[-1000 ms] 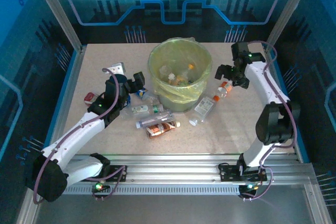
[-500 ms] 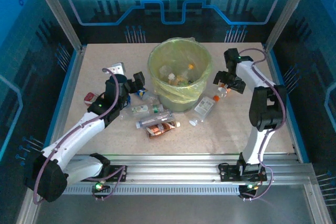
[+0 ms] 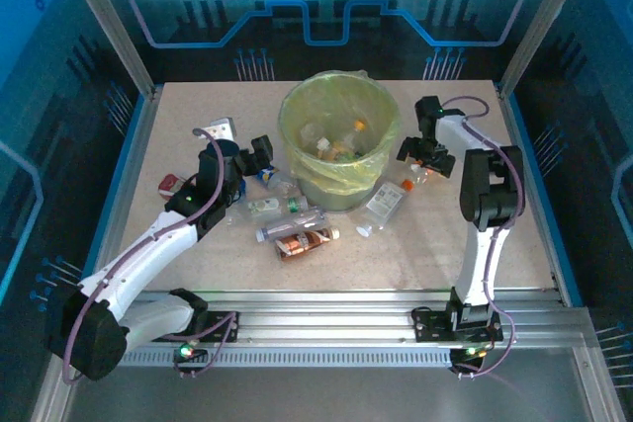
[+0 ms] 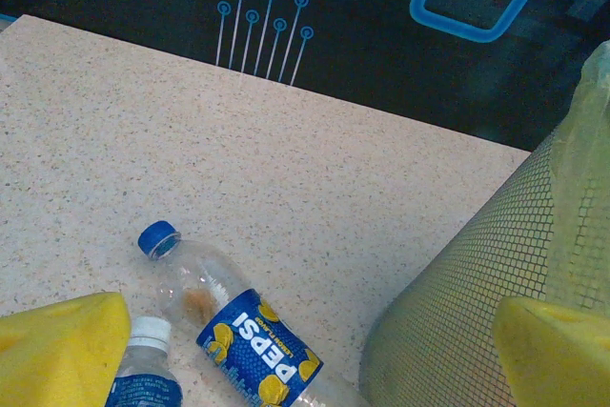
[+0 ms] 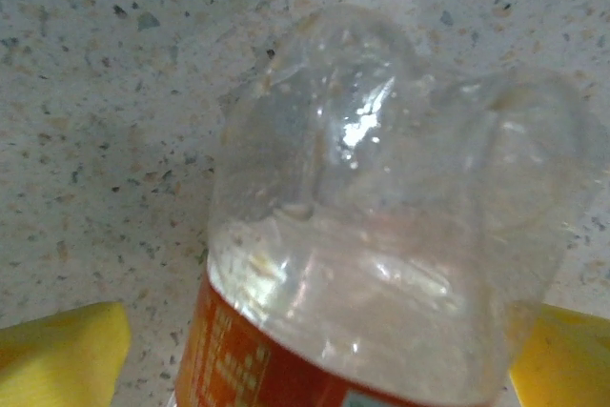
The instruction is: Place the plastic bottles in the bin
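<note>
The bin (image 3: 337, 180), a round mesh bucket lined with a yellow-green bag, stands mid-table with several bottles inside. More plastic bottles lie in front of it: a clear one (image 3: 265, 207), a long one (image 3: 293, 224), a red-brown labelled one (image 3: 307, 241) and a flat clear one (image 3: 386, 202). My left gripper (image 3: 259, 153) hangs open left of the bin over a blue-labelled Pepsi bottle (image 4: 238, 331) and a white-capped bottle (image 4: 148, 359). My right gripper (image 3: 425, 158) is open, its yellow fingers (image 5: 62, 355) on either side of a clear orange-labelled bottle (image 5: 381, 254) lying on the table.
A small red pack (image 3: 170, 183) lies at the table's left edge and a grey-white piece (image 3: 218, 129) at the back left. The bin's mesh wall (image 4: 477, 274) rises close on the right of the left wrist view. Metal frame posts stand at the table's corners.
My right arm has swung in from the right toward the bin and come down over the orange-labelled bottle. The left arm has hardly moved.
</note>
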`<action>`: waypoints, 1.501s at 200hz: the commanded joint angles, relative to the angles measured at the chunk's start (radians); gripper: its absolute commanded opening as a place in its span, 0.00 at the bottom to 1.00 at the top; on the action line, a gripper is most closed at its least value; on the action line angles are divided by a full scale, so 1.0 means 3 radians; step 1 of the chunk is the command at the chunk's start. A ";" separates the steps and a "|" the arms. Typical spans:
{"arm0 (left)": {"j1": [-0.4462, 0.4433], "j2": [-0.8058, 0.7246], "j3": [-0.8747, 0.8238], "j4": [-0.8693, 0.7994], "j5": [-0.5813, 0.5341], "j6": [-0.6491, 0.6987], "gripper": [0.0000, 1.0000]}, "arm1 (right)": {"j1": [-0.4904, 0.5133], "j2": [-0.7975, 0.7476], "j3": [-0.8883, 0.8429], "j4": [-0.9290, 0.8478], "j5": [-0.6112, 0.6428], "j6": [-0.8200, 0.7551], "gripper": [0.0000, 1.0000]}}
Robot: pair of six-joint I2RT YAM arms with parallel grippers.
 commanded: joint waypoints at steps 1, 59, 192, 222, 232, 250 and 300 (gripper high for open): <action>0.0033 0.0037 -0.0014 -0.0037 -0.0055 0.0006 0.99 | -0.0053 0.0078 0.0091 0.0015 0.0098 -0.0023 1.00; 0.0036 0.0024 -0.0014 -0.0056 -0.0055 0.0006 0.99 | -0.0098 0.0146 0.0085 0.0080 0.0102 -0.0135 0.90; 0.0034 0.0013 0.0033 -0.0094 -0.0030 0.0005 0.99 | -0.0153 -0.0068 -0.0002 0.0061 0.0204 -0.0384 0.53; 0.0036 -0.0007 0.0017 -0.0087 -0.0040 0.0004 0.99 | -0.0146 -0.0359 -0.0142 0.0057 0.0253 -0.0422 0.52; 0.0037 -0.0007 0.0017 -0.0086 -0.0034 0.0003 0.99 | -0.0137 -0.0482 -0.0196 0.0053 0.0263 -0.0441 0.51; 0.0038 -0.0015 0.0009 -0.0081 -0.0034 -0.0010 0.99 | -0.0112 -0.0710 -0.0259 0.0010 0.0288 -0.0468 0.50; 0.0040 -0.0008 -0.0008 -0.0079 -0.0029 -0.0030 0.99 | 0.0192 -0.1449 -0.0315 -0.0181 0.0568 -0.0605 0.46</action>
